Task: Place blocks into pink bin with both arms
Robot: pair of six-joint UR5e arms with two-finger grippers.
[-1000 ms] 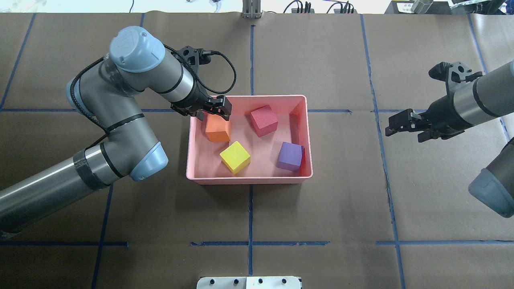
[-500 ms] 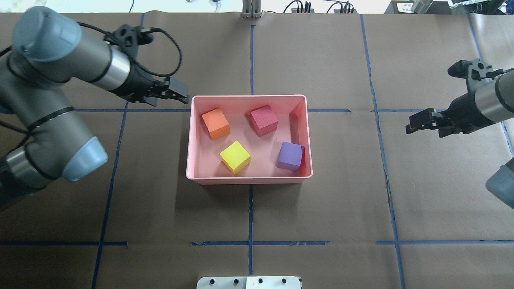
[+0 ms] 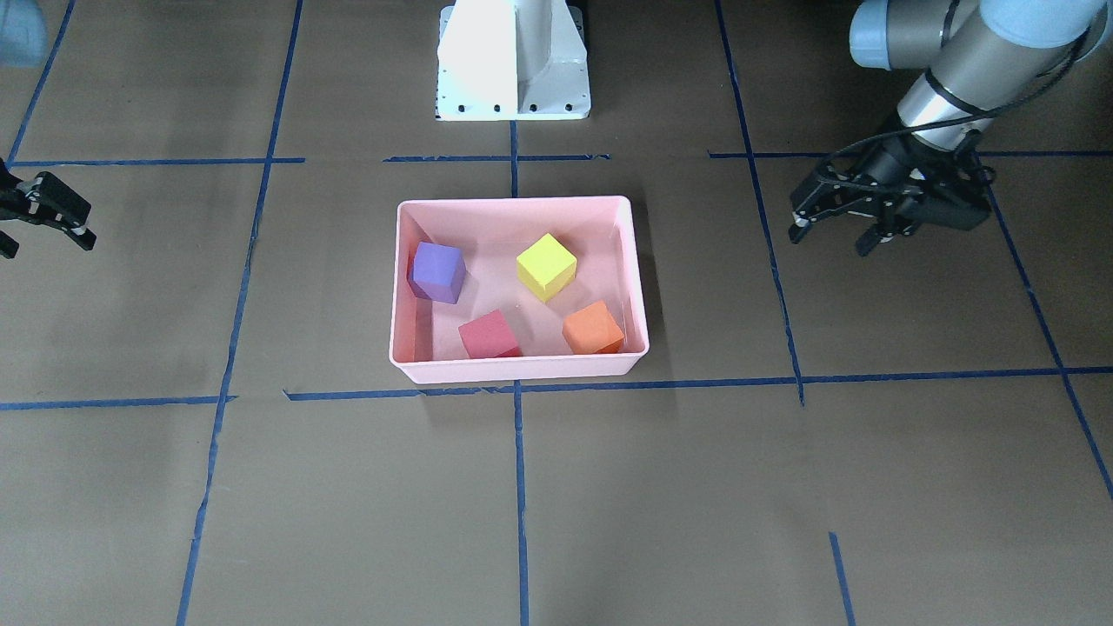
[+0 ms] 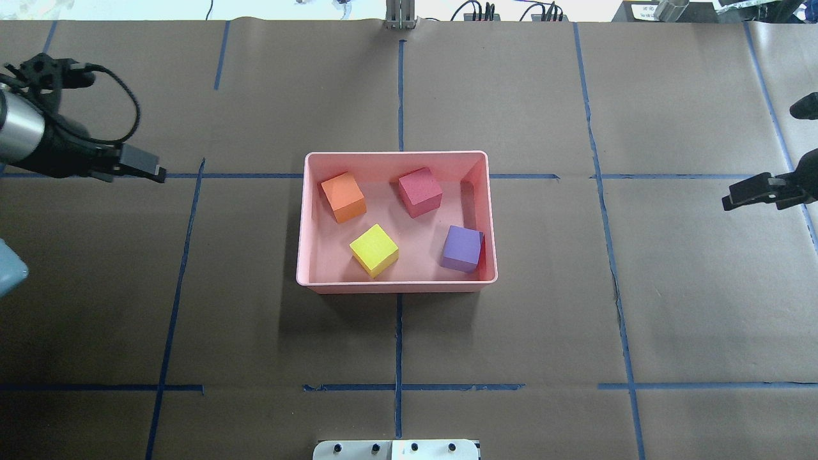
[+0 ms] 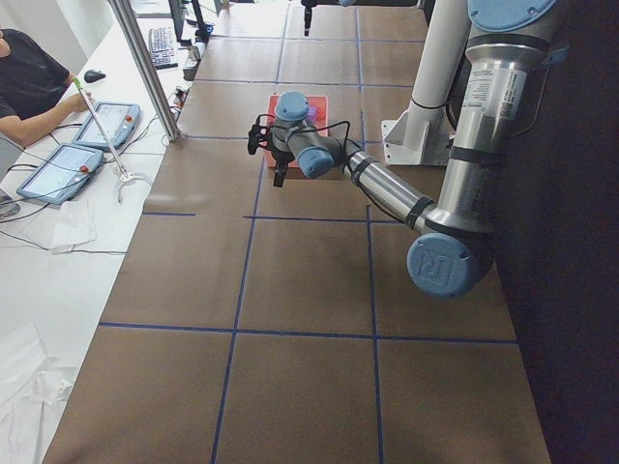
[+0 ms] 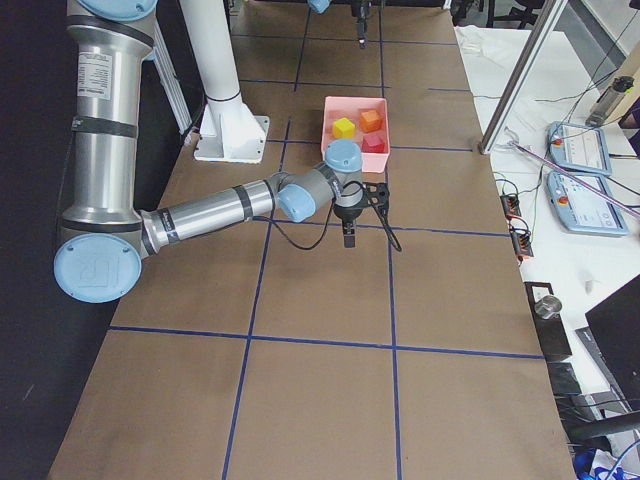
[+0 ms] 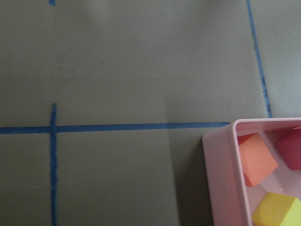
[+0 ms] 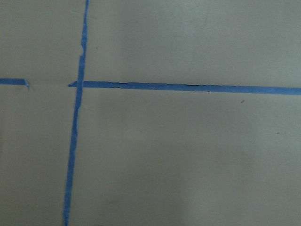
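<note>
The pink bin stands at the table's middle and holds all the blocks: orange, red-pink, yellow and purple. The front-facing view shows the same bin and cubes. My left gripper is open and empty, well off the bin on my left side; it also shows in the overhead view. My right gripper is open and empty, far off on my right side. The left wrist view shows the bin's corner with the orange cube.
Brown paper with blue tape lines covers the table. The white pedestal base stands behind the bin on my side. An operator's white table with tablets and a metal post lie beyond the far edge.
My left gripper let go of the orange block in the bin and drew back far to the left. My right gripper drew back to the right.
</note>
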